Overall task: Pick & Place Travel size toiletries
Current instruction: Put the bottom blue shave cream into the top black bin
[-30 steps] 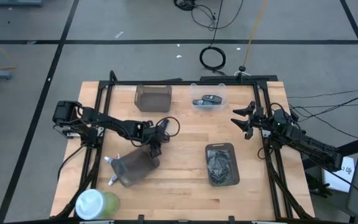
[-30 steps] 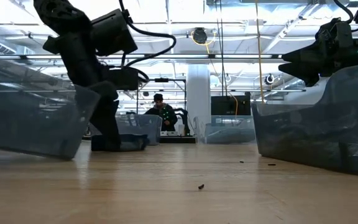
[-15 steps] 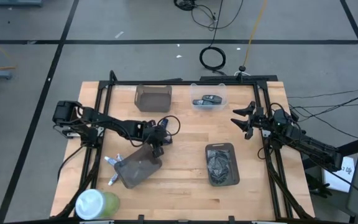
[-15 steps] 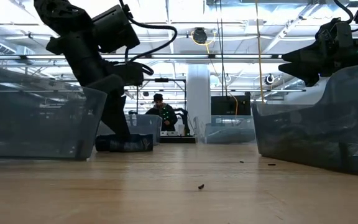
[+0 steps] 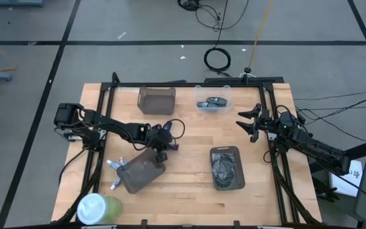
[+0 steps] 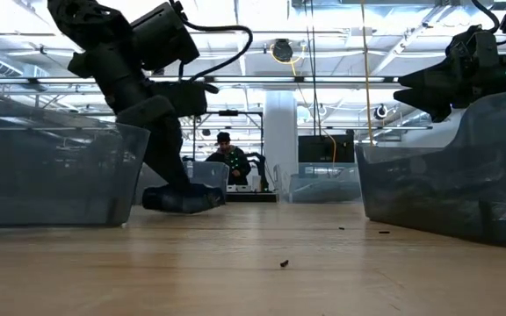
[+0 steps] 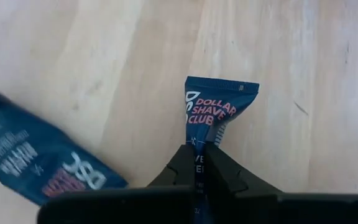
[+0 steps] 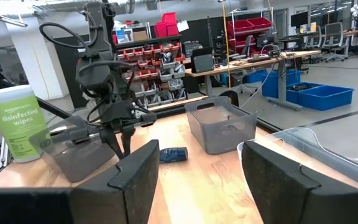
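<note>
My left gripper (image 7: pixel 199 152) (image 5: pixel 163 150) is shut on a small dark blue squeeze tube (image 7: pixel 219 106) printed "Dollar Shave Club", low over the wood beside the dark tray (image 5: pixel 142 170). A second dark blue tube (image 7: pixel 36 162) (image 8: pixel 174 154) lies flat on the table next to it. Two small silvery tubes (image 5: pixel 114 164) (image 5: pixel 114 185) lie at the tray's left side. My right gripper (image 5: pixel 246 124) (image 8: pixel 201 155) hangs open over the table's right edge, touching nothing. My left gripper pinches the dark blue tube between its two fingers, on the part (image 7: pixel 199 163) away from the flat crimped end (image 7: pixel 222 86). The fingers come from above, slanting down. The crimped end points away from the fingers, at or just above the wood; I cannot tell which.
A green wipes canister (image 5: pixel 97 208) stands at the near left corner. A dark tray of dark items (image 5: pixel 226 167) lies right of centre. A brown bin (image 5: pixel 156 99) and a clear bin (image 5: pixel 213 102) sit at the far edge. Bare wood shows in the middle.
The dark tray near my left gripper was tilted up a second ago and now lies flat on the table. My left gripper has moved a little toward the table's right, away from the tray, staying low. A dark blue tube now shows beside it on the wood.
</note>
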You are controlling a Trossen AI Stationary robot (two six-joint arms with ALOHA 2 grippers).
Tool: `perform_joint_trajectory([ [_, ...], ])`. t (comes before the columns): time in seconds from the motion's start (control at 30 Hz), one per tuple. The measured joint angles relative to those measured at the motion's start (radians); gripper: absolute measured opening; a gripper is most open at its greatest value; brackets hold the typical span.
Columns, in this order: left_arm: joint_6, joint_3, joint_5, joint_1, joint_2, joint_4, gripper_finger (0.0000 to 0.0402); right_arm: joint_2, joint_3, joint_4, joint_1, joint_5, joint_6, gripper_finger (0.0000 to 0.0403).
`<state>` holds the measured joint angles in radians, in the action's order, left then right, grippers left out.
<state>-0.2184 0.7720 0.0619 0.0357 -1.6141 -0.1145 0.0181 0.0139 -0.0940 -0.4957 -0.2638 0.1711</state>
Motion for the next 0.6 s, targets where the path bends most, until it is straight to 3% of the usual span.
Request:
perform_joint_trajectory([
  [0.4,0.158,0.000,0.079,-0.003,0.011,0.206,0.0003,0.000,0.000,0.000,0.000,0.000,0.000,0.0219],
  [0.6,0.213,0.000,0.099,-0.002,0.102,0.238,0.0002,0.000,0.000,0.000,0.000,0.000,0.000,0.0216],
])
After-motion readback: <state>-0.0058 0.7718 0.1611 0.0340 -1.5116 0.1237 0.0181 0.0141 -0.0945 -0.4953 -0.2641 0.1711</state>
